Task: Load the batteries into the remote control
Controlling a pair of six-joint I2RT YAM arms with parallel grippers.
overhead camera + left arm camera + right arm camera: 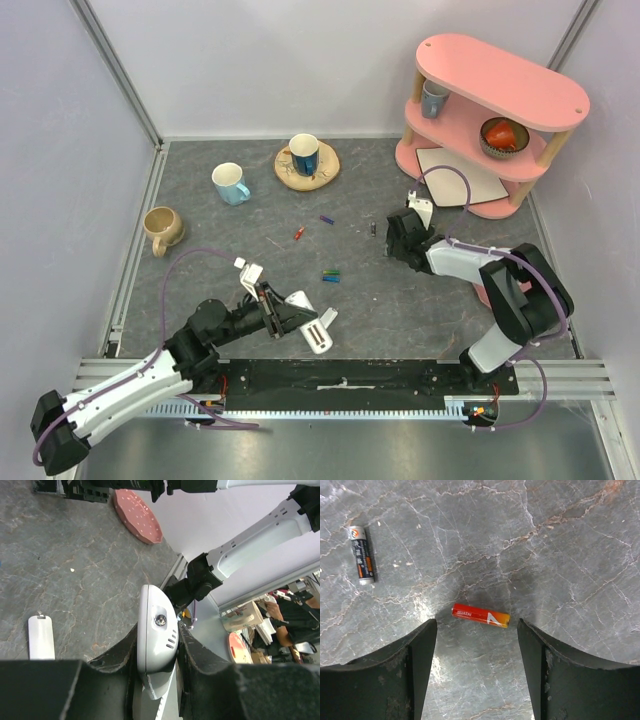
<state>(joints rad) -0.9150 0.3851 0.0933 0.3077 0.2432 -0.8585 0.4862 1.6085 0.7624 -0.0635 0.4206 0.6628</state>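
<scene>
Our left gripper [159, 635] is clamped on the remote [156, 630]. Our right gripper [476, 627], jaws apart, hangs over the red battery [481, 615] on the table [570, 555]; we should turn to pinch its sides, not ends.

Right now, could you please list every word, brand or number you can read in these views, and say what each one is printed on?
"HUATAI": on the small red-and-orange cylindrical battery.
Too small to read: the print on the dark cylindrical battery with an orange band.
No lettering shows on the white plastic remote control.
</scene>
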